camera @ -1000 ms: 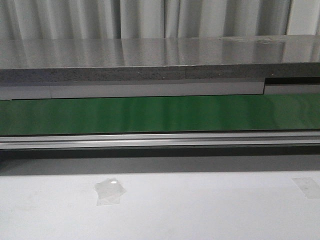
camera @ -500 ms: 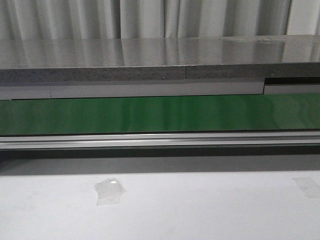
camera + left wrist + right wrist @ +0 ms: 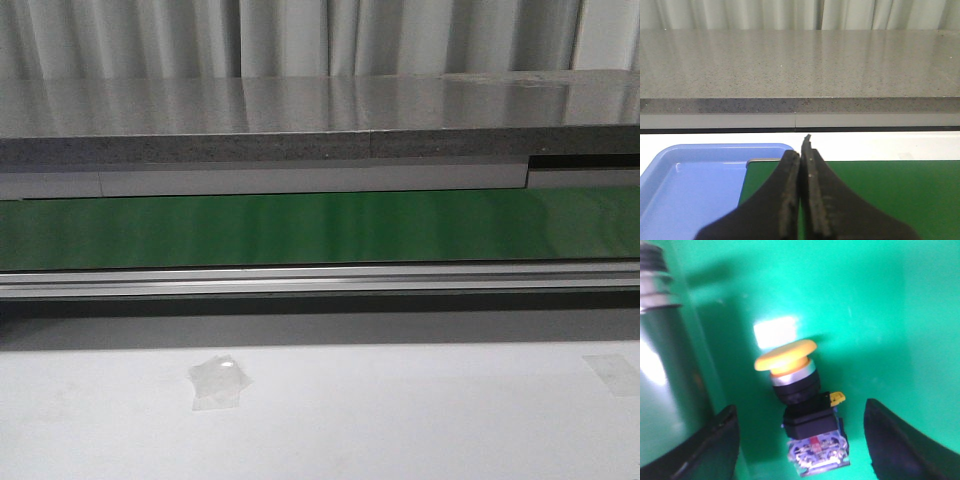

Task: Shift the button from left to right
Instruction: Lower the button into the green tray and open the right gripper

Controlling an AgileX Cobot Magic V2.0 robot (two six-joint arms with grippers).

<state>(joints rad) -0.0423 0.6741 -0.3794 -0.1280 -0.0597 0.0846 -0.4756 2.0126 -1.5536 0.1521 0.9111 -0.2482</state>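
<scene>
- Pressing its black jaws together with nothing between them, the left gripper (image 3: 804, 150) hangs over a green belt (image 3: 890, 195), beside a blue tray (image 3: 685, 190).
- Between the spread fingers of the right gripper (image 3: 800, 440) the button (image 3: 790, 372) lies on green: yellow mushroom cap, silvery collar, black body, small yellow tab.
- Neither finger (image 3: 905, 440) touches it.

I took this for a workshop or factory test cell. A green conveyor belt (image 3: 320, 228) ran in an aluminium rail (image 3: 320, 282) below a grey speckled stone-like counter (image 3: 300, 120). Pale curtains (image 3: 300, 38) closed off the back. A blue tray (image 3: 690, 185) sat beside the belt; tape scraps (image 3: 220, 382) marked the white table (image 3: 400, 420).
</scene>
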